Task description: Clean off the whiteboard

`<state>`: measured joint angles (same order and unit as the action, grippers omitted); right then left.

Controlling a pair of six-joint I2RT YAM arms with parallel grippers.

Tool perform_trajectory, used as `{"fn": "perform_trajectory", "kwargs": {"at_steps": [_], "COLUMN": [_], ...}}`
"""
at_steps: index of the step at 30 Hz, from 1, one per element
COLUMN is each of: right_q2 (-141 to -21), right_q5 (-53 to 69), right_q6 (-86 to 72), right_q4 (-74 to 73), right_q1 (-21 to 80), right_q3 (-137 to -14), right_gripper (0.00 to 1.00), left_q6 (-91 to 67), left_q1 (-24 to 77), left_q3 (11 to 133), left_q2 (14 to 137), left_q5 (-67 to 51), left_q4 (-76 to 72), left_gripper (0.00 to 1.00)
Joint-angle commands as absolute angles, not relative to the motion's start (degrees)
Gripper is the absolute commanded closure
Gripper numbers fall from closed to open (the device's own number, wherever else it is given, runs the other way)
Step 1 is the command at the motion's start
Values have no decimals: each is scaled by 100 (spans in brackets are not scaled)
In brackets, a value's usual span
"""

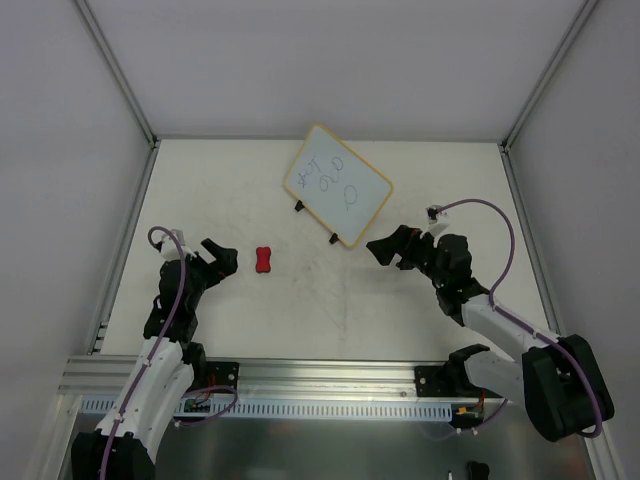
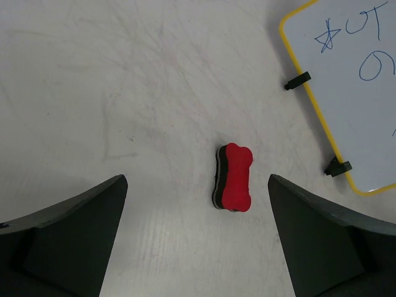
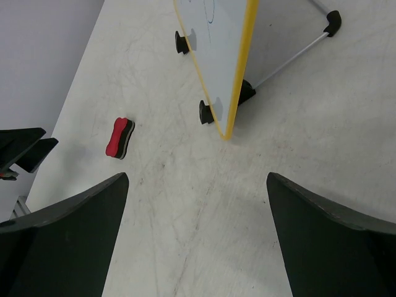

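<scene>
**Both grippers spread, board written on**

Left gripper [image 1: 222,256] and right gripper [image 1: 392,243] both sat with jaws spread, pinching nothing. I counted one red eraser [image 1: 264,260] just ahead of the left gripper, untouched. One whiteboard [image 1: 337,186] stood farther back on the table [image 1: 300,320], its near corner close to the right gripper but apart. Only the right wrist view showed its rear wire prop [image 3: 291,59], and only the left wrist view showed the writing was blue.

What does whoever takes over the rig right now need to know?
Left hand: open, empty, pointed at the red eraser, which lies just ahead of it, not gripped.
Right hand: open, empty, close to the near corner of the whiteboard, not touching it.
The whiteboard is standing and has blue writing on it.
Done: nothing.
Left: grasp the eraser and wipe the board clean.
</scene>
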<state>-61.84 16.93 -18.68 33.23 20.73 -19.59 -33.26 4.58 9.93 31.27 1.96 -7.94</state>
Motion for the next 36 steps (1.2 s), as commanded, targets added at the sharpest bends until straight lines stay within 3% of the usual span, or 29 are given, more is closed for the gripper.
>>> {"fn": "perform_trajectory", "kwargs": {"at_steps": [1, 11, 13, 15, 19, 28, 36], "right_q2": [-6179, -6091, -5915, -5775, -5756, -6600, -7663], "right_q5": [1644, 1452, 1196, 915, 615, 1816, 2434], "right_q6": [-1898, -1661, -1635, -1652, -1653, -1784, -2039], "right_q4": [3639, 3647, 3674, 3927, 4657, 4404, 6625], "right_q1": [2092, 2057, 2057, 2057, 2057, 1654, 1529], "right_q3": [-2021, -1952, -1873, -1671, -1327, -1993, -1934], "right_gripper": [1, 1, 1, 1, 1, 1, 1], "left_q6": [-3147, -3374, -3445, -3515, -3612, -3182, -3331], "left_q1": [492, 492, 483, 492, 492, 492, 492], "left_q3": [1213, 1230, 1318, 1423, 1450, 1416, 1371], "left_q2": [3111, 3103, 3094, 3094, 3129, 3068, 2935], "left_q5": [62, 464, 623, 799, 774, 614, 537], "left_q4": [-1002, -810, -642, -388, -308, -343, -325], "left_gripper": [1, 1, 6, 1, 1, 1, 1]}}
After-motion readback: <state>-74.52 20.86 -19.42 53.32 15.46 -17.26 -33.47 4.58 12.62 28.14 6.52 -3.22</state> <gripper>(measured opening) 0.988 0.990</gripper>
